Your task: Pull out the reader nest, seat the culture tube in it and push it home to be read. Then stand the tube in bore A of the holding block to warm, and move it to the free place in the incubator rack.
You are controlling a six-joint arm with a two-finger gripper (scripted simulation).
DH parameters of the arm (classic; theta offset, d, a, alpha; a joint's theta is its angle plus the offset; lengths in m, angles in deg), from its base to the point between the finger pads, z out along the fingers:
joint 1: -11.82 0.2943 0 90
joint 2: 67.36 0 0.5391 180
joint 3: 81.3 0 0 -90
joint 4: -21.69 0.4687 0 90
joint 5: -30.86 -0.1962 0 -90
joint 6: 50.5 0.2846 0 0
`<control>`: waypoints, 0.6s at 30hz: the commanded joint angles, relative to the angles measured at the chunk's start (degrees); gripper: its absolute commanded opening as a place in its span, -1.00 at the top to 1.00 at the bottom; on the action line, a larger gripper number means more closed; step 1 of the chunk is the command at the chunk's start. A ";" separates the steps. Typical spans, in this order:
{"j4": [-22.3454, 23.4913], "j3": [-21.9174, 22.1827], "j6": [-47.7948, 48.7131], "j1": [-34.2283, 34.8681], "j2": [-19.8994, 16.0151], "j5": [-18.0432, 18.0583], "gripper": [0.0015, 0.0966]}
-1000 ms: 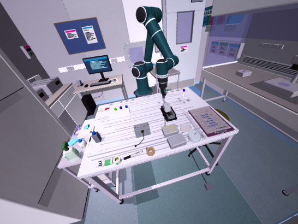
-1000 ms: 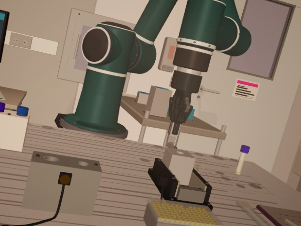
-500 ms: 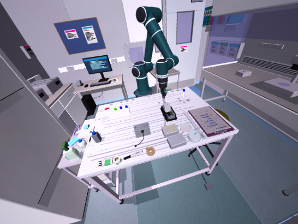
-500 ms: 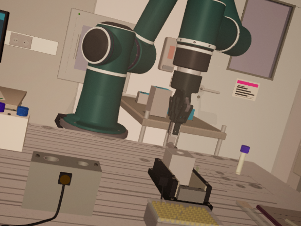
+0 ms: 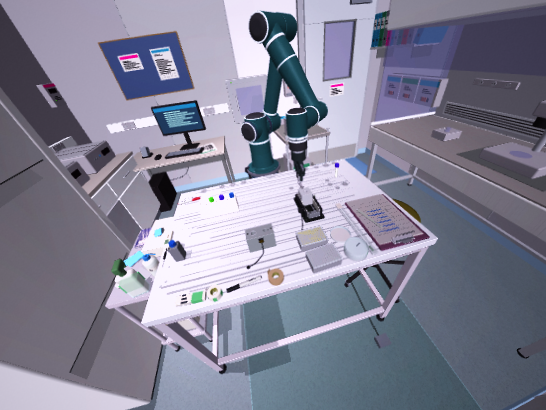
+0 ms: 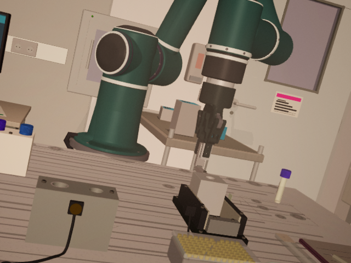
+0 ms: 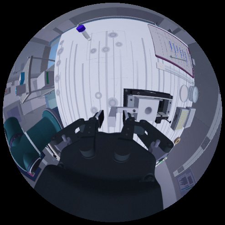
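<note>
My gripper stands open and holds nothing, its fingers to either side of the small pull handle at the back end of the reader nest. The nest is a pale block with a round bore on top, sitting on a black slide frame. The culture tube, pale with a blue cap, stands upright on the table to the right rear. The holding block, grey with two bores and a cable, sits to the left front.
The white rack with coloured caps stands at the table's left rear. A tip box, a second box, a dish and a clipboard lie in front and to the right of the reader.
</note>
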 commanded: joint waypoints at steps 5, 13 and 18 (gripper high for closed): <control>-0.01 -0.02 0.00 0.00 0.03 0.00 0.02; -0.01 -0.19 0.00 0.00 0.58 0.72 0.02; 0.00 -0.57 -0.01 0.00 1.75 2.26 0.02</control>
